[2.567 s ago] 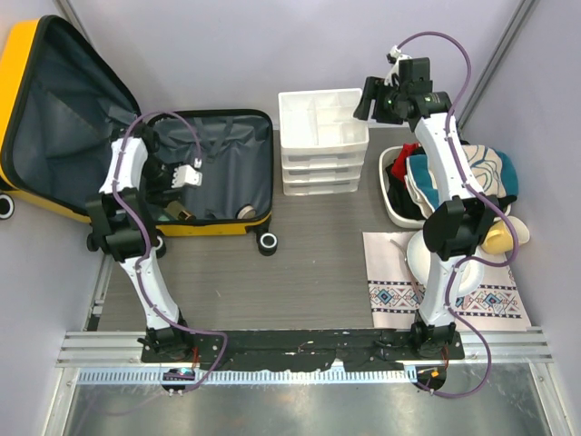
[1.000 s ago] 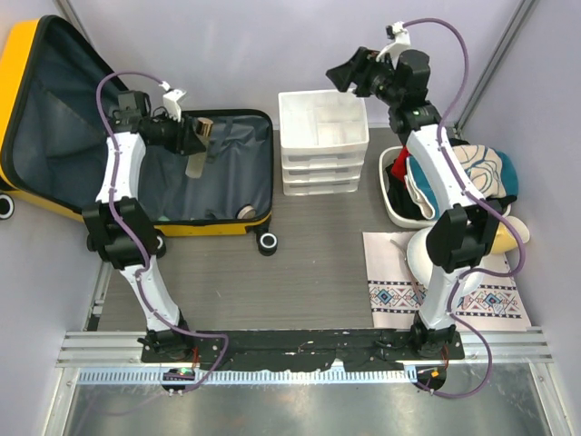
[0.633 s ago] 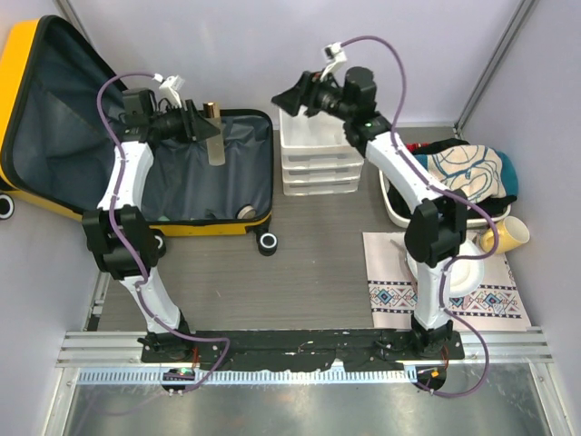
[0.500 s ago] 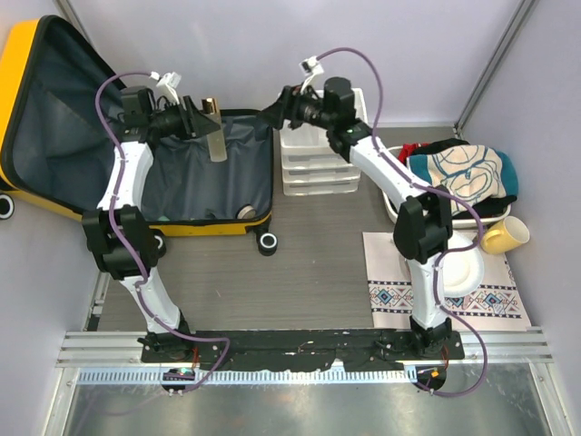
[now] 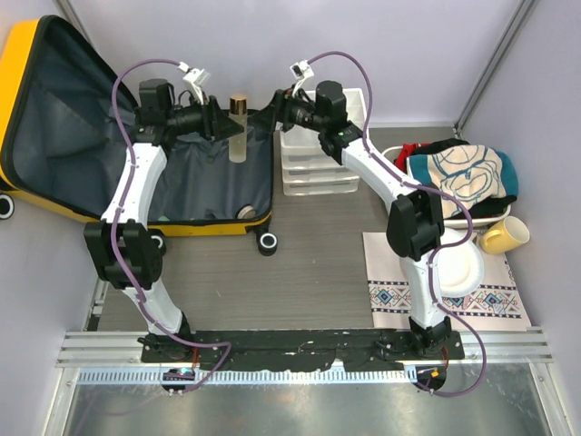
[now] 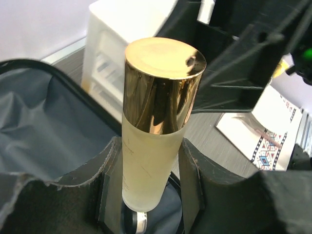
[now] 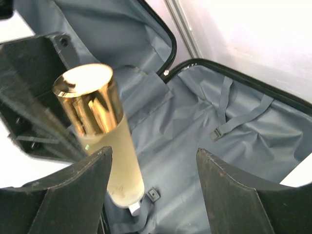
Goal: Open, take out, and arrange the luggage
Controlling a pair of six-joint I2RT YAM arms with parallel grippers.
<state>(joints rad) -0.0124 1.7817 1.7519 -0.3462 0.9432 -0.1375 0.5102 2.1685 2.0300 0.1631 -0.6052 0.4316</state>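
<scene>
- the left gripper (image 5: 221, 122) is shown clamped on the lower body of a frosted bottle (image 6: 156, 141) with a gold cap. The bottle is held upright, cap uppermost, with one finger pressed on each side.
- a few seconds earlier this gripper was low inside the luggage (image 5: 54, 118). It has since been raised and carried toward the back right corner of the open base half, and the bottle has been lifted clear of the grey lining.
- the right gripper (image 5: 275, 113) has been swung over in the same interval. It was above the white drawer organizer (image 5: 318, 163), near the basin (image 5: 397, 214) of clothes, and is now just beside the bottle and facing it.
- the right jaws are seen standing wide apart with nothing between them. In the right wrist view the bottle appears against the left-hand finger (image 7: 73, 195), not yet centred in the gap.
- whether that finger touches the bottle cannot be told.
- the luggage lies open at the left of the table, its lid propped back and its yellow shell showing at the edges. a small round item (image 5: 245, 212) is left near the front wall of the base half.
- the step in hand is judged to be a hand-over from left to right, so that the bottle can be set down on the organizer side.
- the task is judged to be partly done: the luggage is opened, clothes are already in the basin, and at least one item remains to be taken out.
- a firm right-hand hold is judged to be needed before the left jaws are released, since the smooth bottle could slip.
</scene>
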